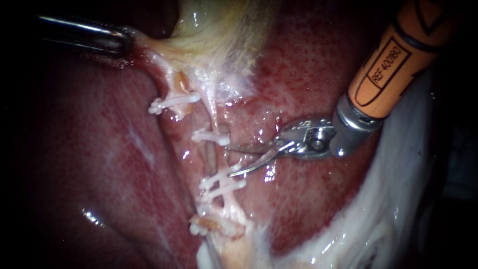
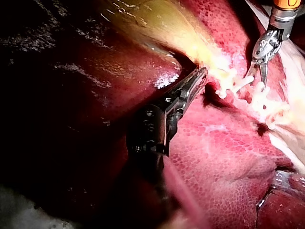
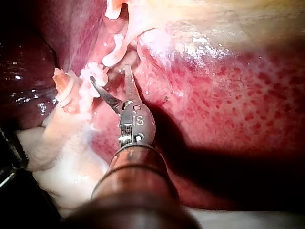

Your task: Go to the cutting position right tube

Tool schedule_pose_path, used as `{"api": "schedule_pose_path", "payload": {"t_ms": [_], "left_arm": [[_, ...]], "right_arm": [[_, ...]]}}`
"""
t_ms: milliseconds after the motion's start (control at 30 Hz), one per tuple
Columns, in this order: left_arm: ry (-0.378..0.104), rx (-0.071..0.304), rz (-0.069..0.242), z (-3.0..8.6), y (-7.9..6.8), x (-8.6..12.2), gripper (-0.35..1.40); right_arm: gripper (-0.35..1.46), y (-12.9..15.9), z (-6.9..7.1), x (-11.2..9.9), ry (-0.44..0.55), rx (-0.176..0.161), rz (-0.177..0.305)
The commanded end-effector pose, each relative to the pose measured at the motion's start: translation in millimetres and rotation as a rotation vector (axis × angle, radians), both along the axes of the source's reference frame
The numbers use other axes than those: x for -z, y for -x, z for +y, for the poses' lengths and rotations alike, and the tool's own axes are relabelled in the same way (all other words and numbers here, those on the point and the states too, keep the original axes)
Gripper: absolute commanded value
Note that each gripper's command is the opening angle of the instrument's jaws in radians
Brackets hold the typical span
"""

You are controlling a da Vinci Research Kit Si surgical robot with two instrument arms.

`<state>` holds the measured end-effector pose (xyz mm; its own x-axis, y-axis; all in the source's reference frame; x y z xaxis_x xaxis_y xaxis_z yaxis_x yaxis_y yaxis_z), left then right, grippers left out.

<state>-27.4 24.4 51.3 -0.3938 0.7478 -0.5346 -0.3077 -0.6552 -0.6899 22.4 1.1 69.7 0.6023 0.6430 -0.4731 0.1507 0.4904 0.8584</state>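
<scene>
Right claw (image 1: 234,160) open, tips just beside right tube (image 1: 211,155) between its clips (image 1: 211,137), left claw (image 1: 122,41) gripping gallbladder (image 1: 219,25)

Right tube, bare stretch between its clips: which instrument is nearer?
Right. The right instrument has its open jaws just beside the right tube, between the clips. The left instrument is far off, shut on the gallbladder.

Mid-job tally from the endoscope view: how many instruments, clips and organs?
Instruments: 2 (left instrument, right instrument)
Clips: 5
Liver: 1
Gallbladder: 1
Total: 9
</scene>
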Motion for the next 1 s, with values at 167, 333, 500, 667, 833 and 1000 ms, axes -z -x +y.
{"api": "schedule_pose_path", "payload": {"t_ms": [167, 333, 500, 667, 833, 1000], "left_arm": [[0.001, 0.002, 0.001, 0.0, 0.0, 0.0, -0.35], [0.001, 0.002, 0.001, 0.0, 0.0, 0.0, -0.35], [0.001, 0.002, 0.001, 0.0, 0.0, 0.0, -0.35], [0.001, 0.002, 0.001, 0.0, 0.1, 0.0, -0.35], [0.001, 0.002, 0.001, 0.0, 0.1, 0.0, -0.35], [0.001, 0.002, 0.001, 0.1, 0.1, 0.0, -0.35]], "right_arm": [[1.38, -1.0, -0.3, 0.5, -0.015, 0.005, 0.057], [1.38, -2.1, -0.6, 0.9, -0.036, -0.003, 0.106], [1.38, -2.9, -0.6, 1.3, -0.059, -0.022, 0.152], [1.38, -4.0, -0.5, 1.7, -0.09, -0.043, 0.212], [1.37, -4.8, -0.4, 2.4, -0.101, -0.041, 0.218], [1.37, -5.7, -0.5, 2.6, -0.115, -0.041, 0.208]]}}
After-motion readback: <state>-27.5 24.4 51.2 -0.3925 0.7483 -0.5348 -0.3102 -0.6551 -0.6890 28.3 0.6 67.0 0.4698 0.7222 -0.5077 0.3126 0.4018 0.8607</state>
